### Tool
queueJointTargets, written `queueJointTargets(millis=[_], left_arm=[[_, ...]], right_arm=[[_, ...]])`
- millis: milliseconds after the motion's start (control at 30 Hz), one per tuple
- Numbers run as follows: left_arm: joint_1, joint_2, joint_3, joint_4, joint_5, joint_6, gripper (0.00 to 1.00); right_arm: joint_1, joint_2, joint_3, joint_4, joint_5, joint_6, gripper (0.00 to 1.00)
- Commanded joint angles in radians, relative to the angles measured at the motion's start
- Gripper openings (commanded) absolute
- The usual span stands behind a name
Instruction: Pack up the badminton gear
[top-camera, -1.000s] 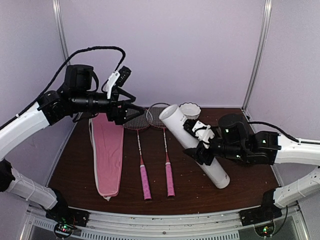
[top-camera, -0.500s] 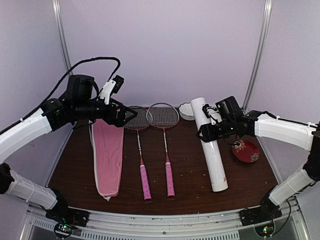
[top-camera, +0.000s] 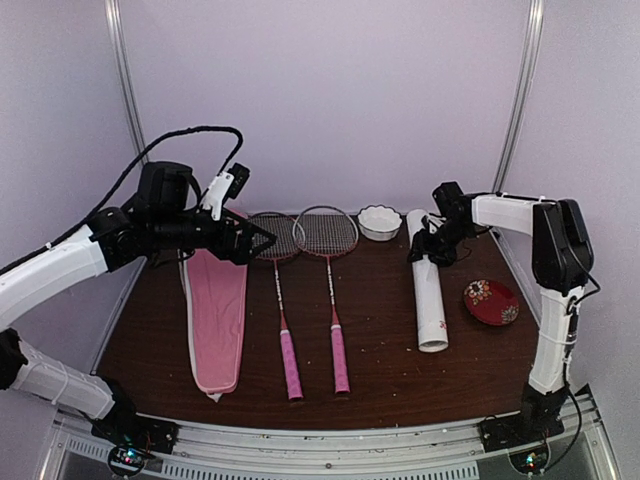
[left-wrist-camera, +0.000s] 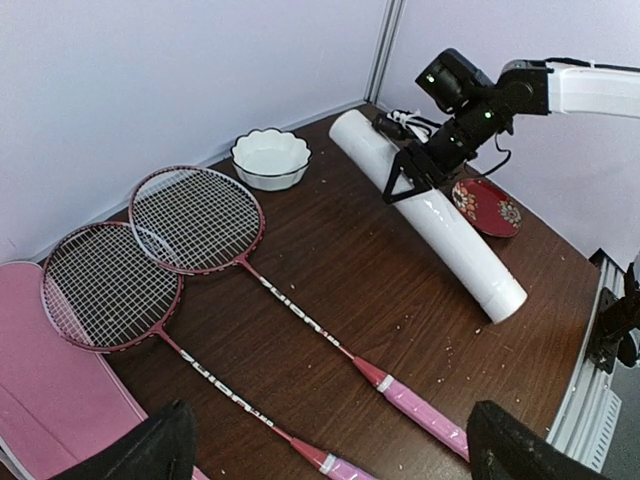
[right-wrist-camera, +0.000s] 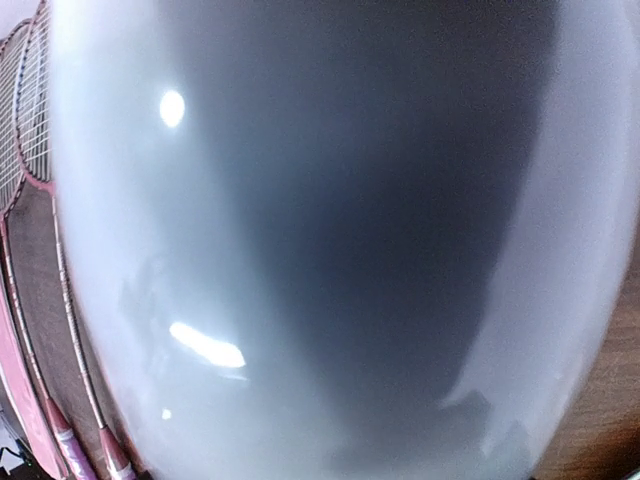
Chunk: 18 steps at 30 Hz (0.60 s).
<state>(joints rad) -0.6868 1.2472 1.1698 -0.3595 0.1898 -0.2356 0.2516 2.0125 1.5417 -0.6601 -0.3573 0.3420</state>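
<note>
Two rackets with pink handles (top-camera: 290, 362) (top-camera: 340, 360) lie side by side on the brown table, heads to the back. The long pink cover (top-camera: 215, 300) lies left of them. The long white tube (top-camera: 428, 295) lies on the table at the right. My right gripper (top-camera: 428, 245) is closed around its far end; the tube (right-wrist-camera: 300, 250) fills the right wrist view. My left gripper (top-camera: 258, 240) is open and empty, in the air above the racket heads (left-wrist-camera: 100, 285). No shuttlecocks are in view.
A small white scalloped bowl (top-camera: 379, 221) stands at the back, between the rackets and the tube. A red patterned dish (top-camera: 491, 301) sits right of the tube. Walls and metal posts close in the back and sides.
My right arm has lowered the tube from a raised tilt to flat on the table and swung it toward the back right. My left gripper has dropped slightly and stayed open.
</note>
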Motion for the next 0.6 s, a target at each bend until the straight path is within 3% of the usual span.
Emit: queueJointTargets(millis=[0, 367, 567], left_arm=[[0.004, -0.040, -0.037, 0.053, -0.007, -0.011, 0.98], [0.006, -0.037, -0.049, 0.042, -0.032, -0.017, 0.98], [0.007, -0.032, -0.032, 0.001, -0.057, -0.034, 0.98]], right_arm=[[-0.033, 0.096, 0.170, -0.080, 0.086, -0.027, 0.34], [-0.069, 0.377, 0.637, -0.249, 0.177, -0.026, 0.38], [-0.069, 0.449, 0.760, -0.286, 0.218, -0.026, 0.54]])
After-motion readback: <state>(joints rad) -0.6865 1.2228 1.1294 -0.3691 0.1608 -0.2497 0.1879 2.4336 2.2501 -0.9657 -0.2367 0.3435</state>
